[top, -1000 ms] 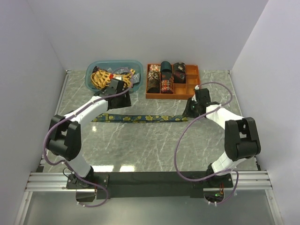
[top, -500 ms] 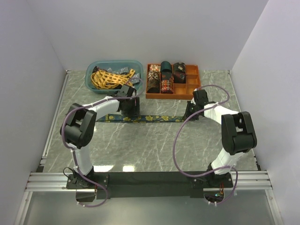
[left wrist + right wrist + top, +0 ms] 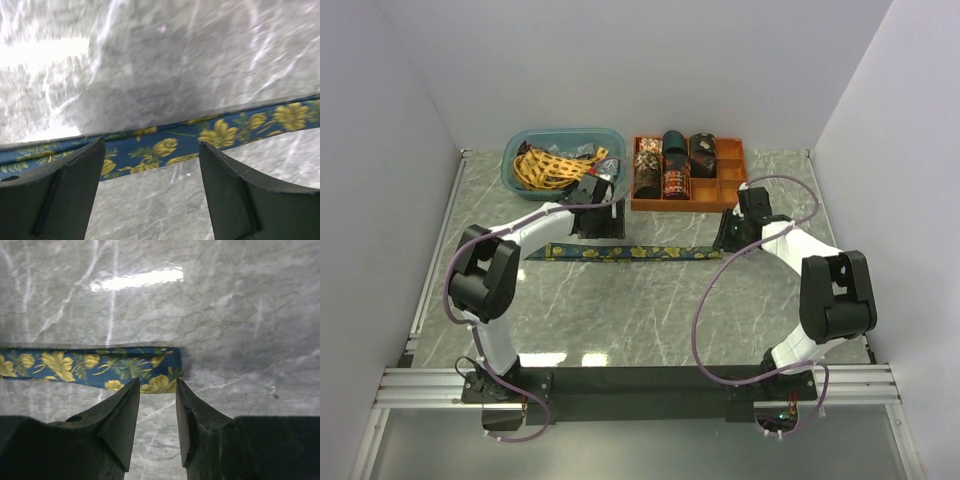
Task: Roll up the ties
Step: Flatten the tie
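1. One tie [image 3: 620, 252] lies flat and straight on the table [image 3: 620, 310], between the two arms.
2. One blue bin [image 3: 510, 172] behind it holds tangled loose ties [image 3: 545, 165]. One orange tray [image 3: 741, 165] beside the bin holds rolled ones [image 3: 672, 183], too small to count.
3. The left gripper [image 3: 151, 145] points down over the tie's left half, fingers spread wide and empty.
4. The right gripper [image 3: 156, 382] sits low at the tie's right end, fingers slightly parted and gripping nothing.
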Tool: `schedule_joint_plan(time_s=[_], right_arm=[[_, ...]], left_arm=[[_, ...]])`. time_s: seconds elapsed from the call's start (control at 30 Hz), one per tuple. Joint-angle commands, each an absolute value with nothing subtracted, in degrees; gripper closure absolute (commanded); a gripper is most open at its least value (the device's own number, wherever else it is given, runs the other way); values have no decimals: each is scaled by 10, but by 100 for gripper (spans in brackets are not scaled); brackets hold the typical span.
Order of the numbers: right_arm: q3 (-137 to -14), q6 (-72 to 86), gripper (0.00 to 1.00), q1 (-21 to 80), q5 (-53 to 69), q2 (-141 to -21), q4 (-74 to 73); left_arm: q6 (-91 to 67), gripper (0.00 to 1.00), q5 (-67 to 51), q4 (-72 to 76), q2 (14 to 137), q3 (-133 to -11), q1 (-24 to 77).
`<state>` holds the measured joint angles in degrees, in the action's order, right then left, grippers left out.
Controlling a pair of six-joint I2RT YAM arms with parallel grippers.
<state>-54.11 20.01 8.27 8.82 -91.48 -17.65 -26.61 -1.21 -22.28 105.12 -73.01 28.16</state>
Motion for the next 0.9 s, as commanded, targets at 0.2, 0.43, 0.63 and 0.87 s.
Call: schedule_joint_plan(time_s=[0.2,0.43,0.63,0.87], right_arm=[[-562,162,60,61,106,-934,-182],[-568,156,62,61,133,-955,-174],[-569,152,62,60,131,-976,-171],[-570,151,69,60,137,-991,-170]], left_arm=[[-273,25,-55,-236,1061,-834,308],[-317,52,-126,-229,1140,-939,345],[-338,61,-174,-217,1191,-972,373],[-343,65,-188,-211,1225,-1001,402]])
